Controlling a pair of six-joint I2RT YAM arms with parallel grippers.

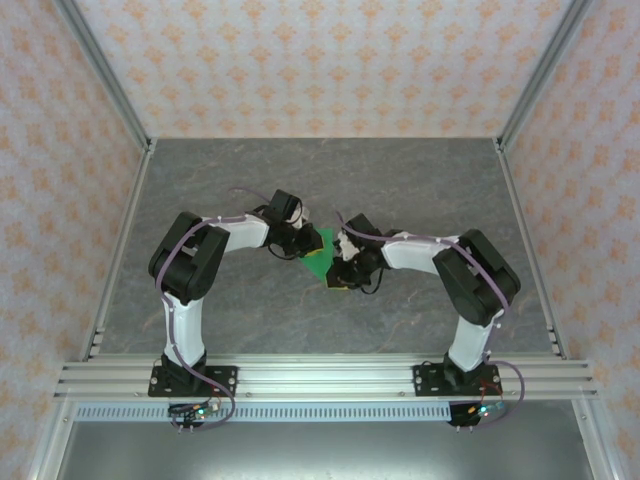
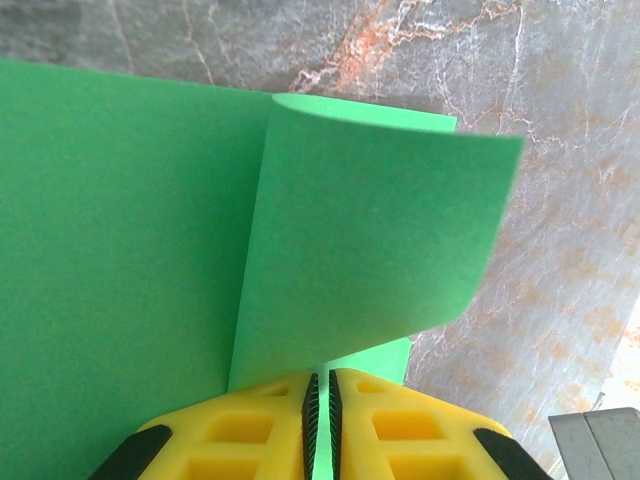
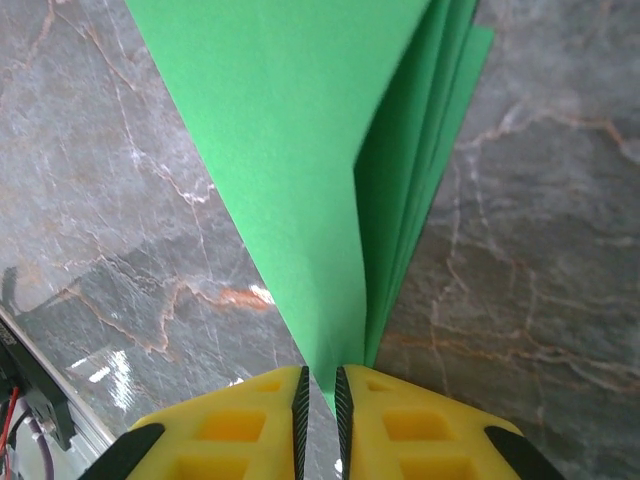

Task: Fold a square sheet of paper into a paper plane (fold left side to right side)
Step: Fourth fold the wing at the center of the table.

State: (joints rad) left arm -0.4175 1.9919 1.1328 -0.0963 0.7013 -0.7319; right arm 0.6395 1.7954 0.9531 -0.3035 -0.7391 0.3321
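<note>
The green square sheet of paper is folded into a pointed, layered shape and held between both arms over the middle of the table. My left gripper is shut on its edge. In the left wrist view the paper has a flap curling up from the yellow fingers, and a thin green strip runs through the left gripper. In the right wrist view the paper's narrow tip comes down into my right gripper, whose jaws stand barely apart around it.
The grey marble table lies under both arms. An aluminium rail runs along the near edge, with the arm bases on it. Patterned walls and metal posts close in the sides and back. A grey metal piece sits at the lower right.
</note>
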